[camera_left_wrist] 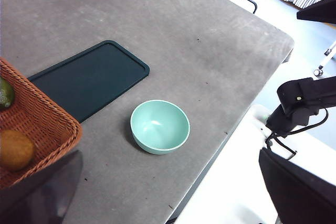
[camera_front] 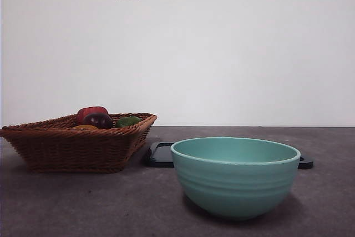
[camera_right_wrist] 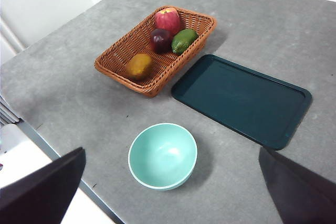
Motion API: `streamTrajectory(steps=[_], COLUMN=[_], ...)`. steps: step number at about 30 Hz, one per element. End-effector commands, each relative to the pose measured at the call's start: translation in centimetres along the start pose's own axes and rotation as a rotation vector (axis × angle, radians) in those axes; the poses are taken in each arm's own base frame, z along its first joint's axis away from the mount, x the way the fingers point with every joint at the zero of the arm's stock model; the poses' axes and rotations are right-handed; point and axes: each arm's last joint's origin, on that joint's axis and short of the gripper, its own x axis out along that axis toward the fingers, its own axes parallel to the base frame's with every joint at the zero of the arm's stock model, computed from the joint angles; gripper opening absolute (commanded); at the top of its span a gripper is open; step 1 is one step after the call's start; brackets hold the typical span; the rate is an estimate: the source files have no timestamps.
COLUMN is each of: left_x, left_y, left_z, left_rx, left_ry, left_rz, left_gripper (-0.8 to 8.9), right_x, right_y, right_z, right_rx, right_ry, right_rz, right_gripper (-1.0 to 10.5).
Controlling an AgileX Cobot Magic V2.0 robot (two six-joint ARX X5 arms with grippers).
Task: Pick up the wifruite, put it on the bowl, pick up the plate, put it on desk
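The wifruite (camera_right_wrist: 139, 66), oval and golden-brown, lies in the wicker basket (camera_right_wrist: 118, 56) at the end nearest the desk's front; it also shows as wifruite (camera_left_wrist: 16, 149) and only its top as wifruite (camera_front: 83, 127). The mint-green bowl (camera_front: 236, 177) stands empty on the grey desk (camera_front: 83, 209), in front of the tray; bowl (camera_left_wrist: 160, 127), bowl (camera_right_wrist: 163, 156). The plate is the black tray. My left gripper (camera_left_wrist: 169, 156) and right gripper (camera_right_wrist: 172, 150) both hang high above the desk, open and empty.
A black rectangular tray (camera_right_wrist: 241, 98) lies flat behind the bowl, to the right of the basket, empty. The basket also holds a red apple (camera_right_wrist: 168, 20), a dark purple fruit (camera_right_wrist: 160, 39) and a green fruit (camera_right_wrist: 184, 40). The desk's edge runs close to the bowl.
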Motion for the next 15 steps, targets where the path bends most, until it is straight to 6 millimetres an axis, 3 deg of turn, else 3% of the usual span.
streamTrajectory(steps=[1, 3, 5, 8, 9, 15], left_x=[-0.16, -0.16, -0.16, -0.16, -0.16, -0.16], left_y=[-0.12, -0.12, -0.12, -0.12, -0.12, -0.12], left_z=[0.32, 0.32, 0.32, 0.32, 0.32, 0.31], left_rx=[0.028, 0.029, 0.040, 0.043, 0.047, 0.045], left_ry=[-0.017, -0.017, -0.017, -0.017, -0.017, -0.016], left_rz=[-0.010, -0.010, -0.009, -0.009, -0.009, -0.009], left_gripper=[6.08, 5.48, 4.15, 0.90, -0.02, 0.18], right_x=[-0.32, -0.32, -0.32, -0.32, -0.32, -0.33], right_y=[0.14, 0.14, 0.14, 0.13, 0.13, 0.15], right_z=[0.45, 0.45, 0.45, 0.45, 0.45, 0.52], right_rx=[-0.012, -0.012, -0.012, -0.012, -0.013, -0.013], right_ry=[-0.022, -0.022, -0.022, -0.021, -0.022, -0.029], right_rz=[0.007, 0.007, 0.007, 0.007, 0.007, 0.009], right_gripper=[6.1, 6.1, 5.3, 0.2, -0.1, 0.2])
